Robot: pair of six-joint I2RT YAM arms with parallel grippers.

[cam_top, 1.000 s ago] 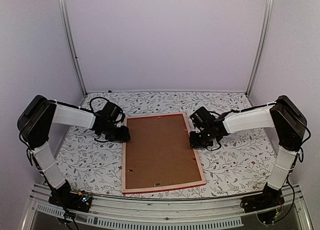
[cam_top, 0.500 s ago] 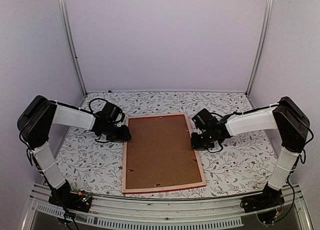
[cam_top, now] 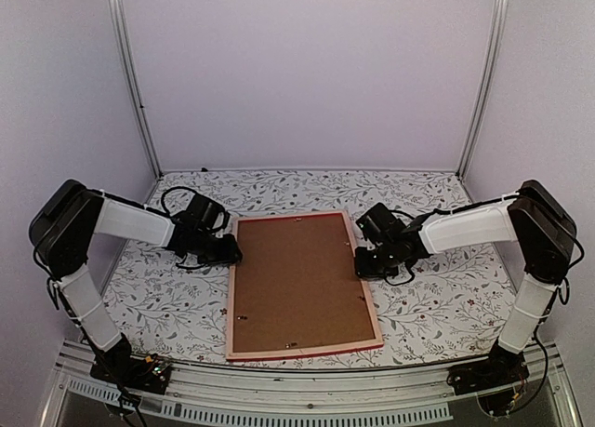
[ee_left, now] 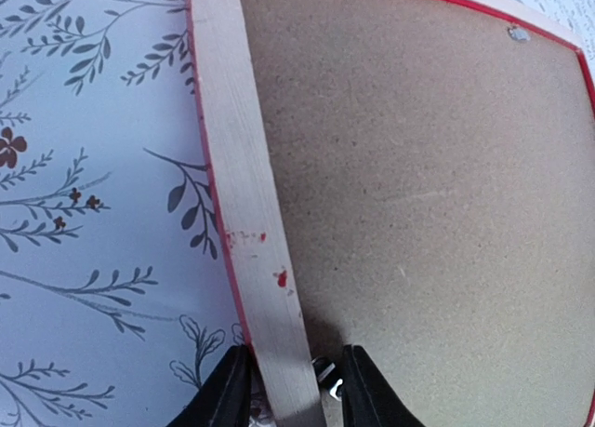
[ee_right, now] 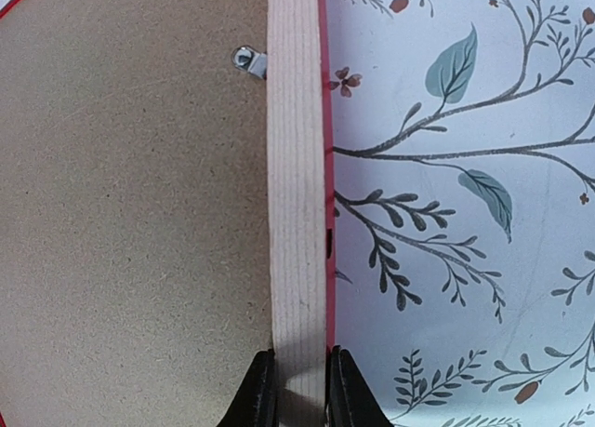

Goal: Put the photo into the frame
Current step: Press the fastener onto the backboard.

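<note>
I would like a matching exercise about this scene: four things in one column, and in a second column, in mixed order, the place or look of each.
Things:
1. backing board
2. left arm's fingers
3. right arm's fingers
4. table cover

Place or look:
A. astride the right rail of the frame
B. white with a leaf and flower print
C. plain brown, lying inside the frame
D. astride the left rail of the frame

Pairs: 1-C, 2-D, 3-A, 4-B
</note>
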